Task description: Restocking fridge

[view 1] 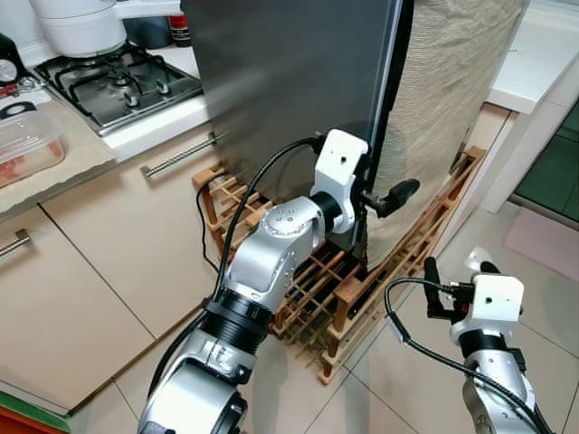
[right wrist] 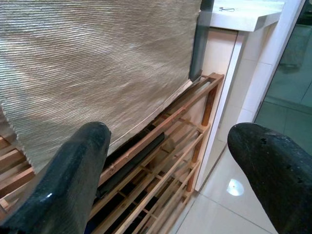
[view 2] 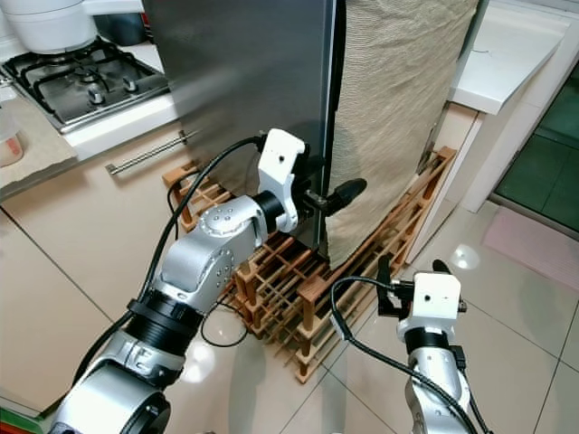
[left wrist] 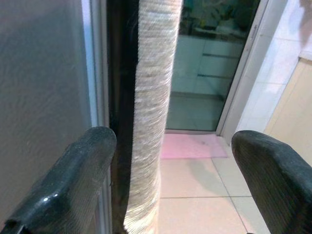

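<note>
I judged I was at the door-opening step: my left gripper (left wrist: 170, 161), spread wide, straddled the edge of the fridge door (view 1: 298, 81) beside the cloth (view 1: 443, 99), and next needed to hook and pull, while my right gripper (right wrist: 165, 175) hung wide open below.

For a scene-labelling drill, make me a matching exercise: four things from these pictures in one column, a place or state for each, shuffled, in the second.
Column one:
1. left gripper
2. right gripper
3. wooden rack
4. gas hob

Column two:
A. set into the countertop, on the robot's left
B. open, low over the tiled floor beside the rack
C. open, at the edge of the grey fridge door
D. on the floor, under the hanging beige cloth

Pairs: 1-C, 2-B, 3-D, 4-A
</note>
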Robot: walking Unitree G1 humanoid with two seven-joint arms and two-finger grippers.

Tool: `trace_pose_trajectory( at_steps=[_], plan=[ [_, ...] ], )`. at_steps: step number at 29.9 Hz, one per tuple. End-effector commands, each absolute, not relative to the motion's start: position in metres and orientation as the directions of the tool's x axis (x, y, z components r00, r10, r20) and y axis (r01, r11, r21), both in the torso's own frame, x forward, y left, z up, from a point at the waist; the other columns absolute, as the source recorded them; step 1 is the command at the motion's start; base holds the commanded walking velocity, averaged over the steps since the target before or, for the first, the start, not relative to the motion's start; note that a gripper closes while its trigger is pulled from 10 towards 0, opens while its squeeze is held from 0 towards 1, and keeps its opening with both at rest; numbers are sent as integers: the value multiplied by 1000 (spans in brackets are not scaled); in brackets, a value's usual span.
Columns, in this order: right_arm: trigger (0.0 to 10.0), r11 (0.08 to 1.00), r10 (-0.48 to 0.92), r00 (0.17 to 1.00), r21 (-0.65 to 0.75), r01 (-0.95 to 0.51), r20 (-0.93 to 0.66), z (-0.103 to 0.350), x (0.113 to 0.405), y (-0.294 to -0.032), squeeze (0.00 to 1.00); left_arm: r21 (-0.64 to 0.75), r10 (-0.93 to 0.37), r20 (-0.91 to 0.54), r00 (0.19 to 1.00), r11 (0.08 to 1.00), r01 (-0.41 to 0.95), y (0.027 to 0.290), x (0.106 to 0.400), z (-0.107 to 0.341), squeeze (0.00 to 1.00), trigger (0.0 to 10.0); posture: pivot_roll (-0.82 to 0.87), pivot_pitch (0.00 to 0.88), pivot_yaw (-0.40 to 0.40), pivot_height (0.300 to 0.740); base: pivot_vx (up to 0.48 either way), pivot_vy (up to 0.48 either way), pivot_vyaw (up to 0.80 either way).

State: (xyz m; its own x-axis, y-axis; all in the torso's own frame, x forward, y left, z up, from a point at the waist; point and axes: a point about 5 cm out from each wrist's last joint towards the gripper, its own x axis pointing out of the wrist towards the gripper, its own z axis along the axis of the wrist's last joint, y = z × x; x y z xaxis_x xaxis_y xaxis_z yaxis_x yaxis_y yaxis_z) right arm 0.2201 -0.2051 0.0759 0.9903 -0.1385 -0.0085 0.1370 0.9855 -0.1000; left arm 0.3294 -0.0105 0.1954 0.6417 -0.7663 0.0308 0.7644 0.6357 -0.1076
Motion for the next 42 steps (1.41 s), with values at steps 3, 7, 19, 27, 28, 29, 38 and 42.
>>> trace_pose_trajectory(
  at_steps=[3,7,19,27,28,29,38,42],
  plan=[
    [10000,986,-135,991,-96,135,6,79,219,-204,0,-95,-765,69,640,634,768,-24,330,208,0,10000,-118,42,63,736,0,0,0],
    [10000,986,-137,991,-97,136,1,78,219,-204,0,-88,-755,67,652,646,758,-26,331,207,0,10000,-117,42,61,736,0,0,0],
    [10000,990,-113,993,-93,110,-27,73,221,-201,0,-104,-838,134,528,518,849,-63,312,221,0,10000,-117,44,57,736,0,0,0],
    [10000,990,-112,993,-85,109,-34,70,224,-200,0,-136,-933,185,309,287,948,-80,288,230,0,10000,-120,47,60,736,0,0,0],
    [10000,991,-111,993,-83,108,-36,70,224,-200,0,-132,-940,191,284,262,956,-79,286,231,0,10000,-120,47,59,736,0,0,0],
    [10000,991,-110,993,-82,107,-36,69,224,-199,0,-122,-945,195,265,244,962,-78,285,232,0,10000,-118,48,59,736,0,0,0],
    [10000,992,-98,994,-85,95,-38,69,227,-199,0,-137,-949,234,213,185,973,-72,283,237,0,10000,-113,49,54,736,0,0,0],
    [10000,992,-101,994,-81,99,-30,70,230,-198,0,-106,-933,234,273,255,961,-63,290,237,0,10000,-108,42,57,736,0,0,0]
  ],
)
